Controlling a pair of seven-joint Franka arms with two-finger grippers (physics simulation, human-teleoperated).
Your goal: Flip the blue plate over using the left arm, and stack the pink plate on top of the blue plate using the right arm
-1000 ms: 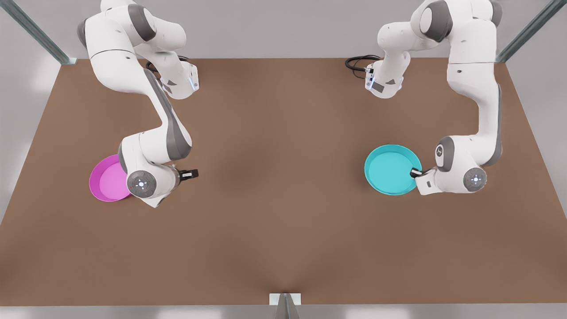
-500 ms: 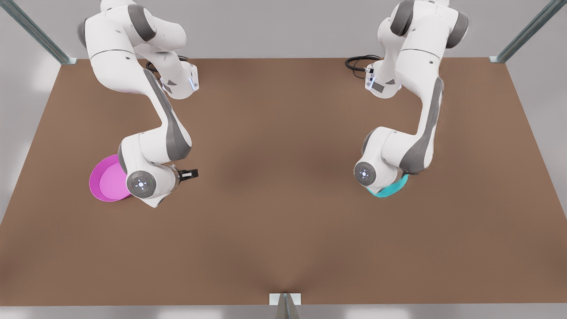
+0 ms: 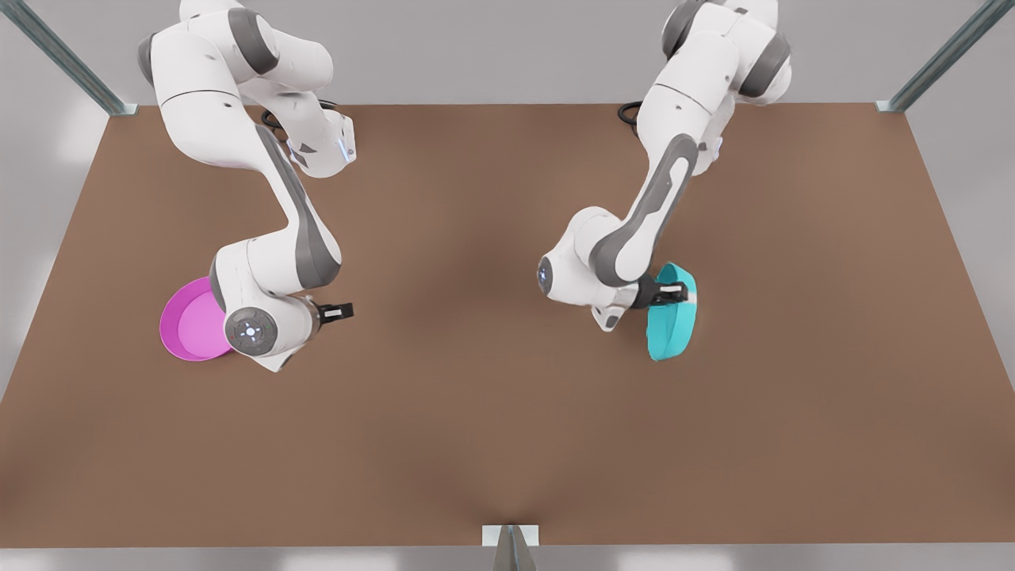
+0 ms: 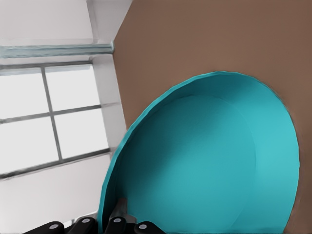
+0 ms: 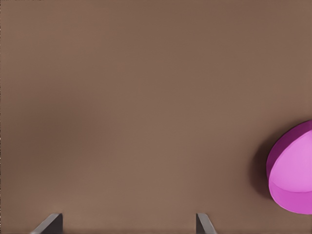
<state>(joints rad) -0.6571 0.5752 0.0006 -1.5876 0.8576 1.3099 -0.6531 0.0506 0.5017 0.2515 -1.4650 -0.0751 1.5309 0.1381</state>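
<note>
Two pincers in my sight: the left gripper (image 3: pixel 674 295) clamps the blue plate (image 3: pixel 670 317) by its rim, tipped on edge above the table (image 3: pixel 492 412). My right gripper (image 3: pixel 339 311) waits spread apart, the pink plate (image 3: pixel 190 321) lying near behind it.

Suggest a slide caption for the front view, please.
Left gripper holds the blue plate on edge; right gripper waits open beside the pink plate.

A simulated robot lab: bare brown table (image 3: pixel 492 412), metal frame posts (image 3: pixel 944 55), and a window (image 4: pixel 53 117).
</note>
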